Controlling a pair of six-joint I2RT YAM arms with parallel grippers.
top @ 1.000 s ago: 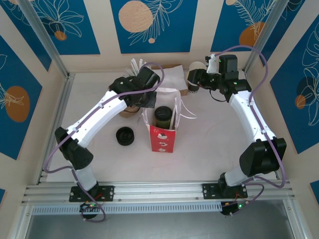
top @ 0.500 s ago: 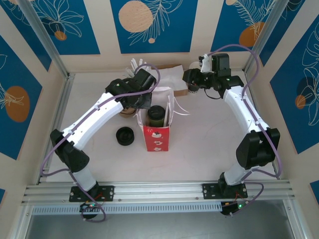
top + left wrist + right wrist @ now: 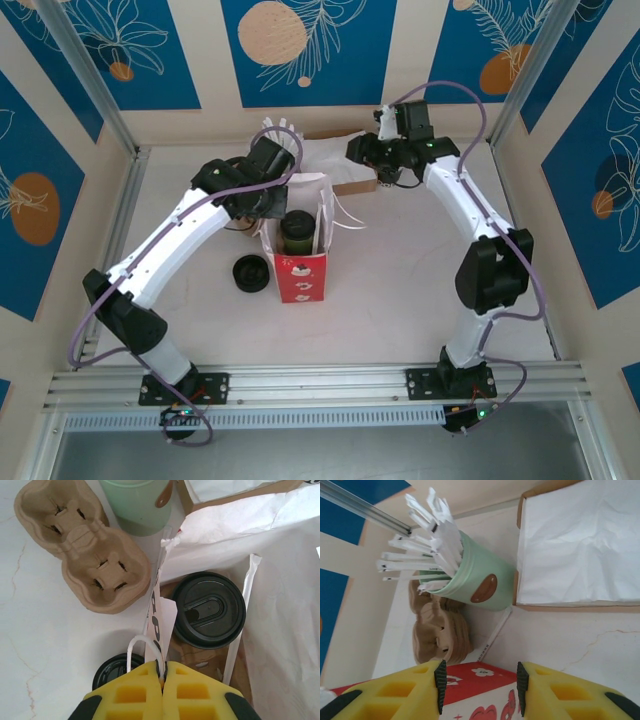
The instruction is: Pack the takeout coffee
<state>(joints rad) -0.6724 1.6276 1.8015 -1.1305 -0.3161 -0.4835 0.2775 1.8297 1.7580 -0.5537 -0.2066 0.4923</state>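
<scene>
Coffee cup point(image 3: 296, 228), small green-sided paper with round black plastic lid, is found standing inside the red paper bag point(image 3: 298, 278), now dragged leftward by its white handle point(image 3: 144, 642), pinched in the left gripper point(image 3: 162, 669); the right gripper point(image 3: 479, 680) is held spread, empty; packing is judged nearly done.

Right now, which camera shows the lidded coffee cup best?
Left wrist view: the small paper cup with round black plastic lid looks large, sharp. Top external shows it tiny inside the red paper bag; right wrist catches that bag's outside.
</scene>
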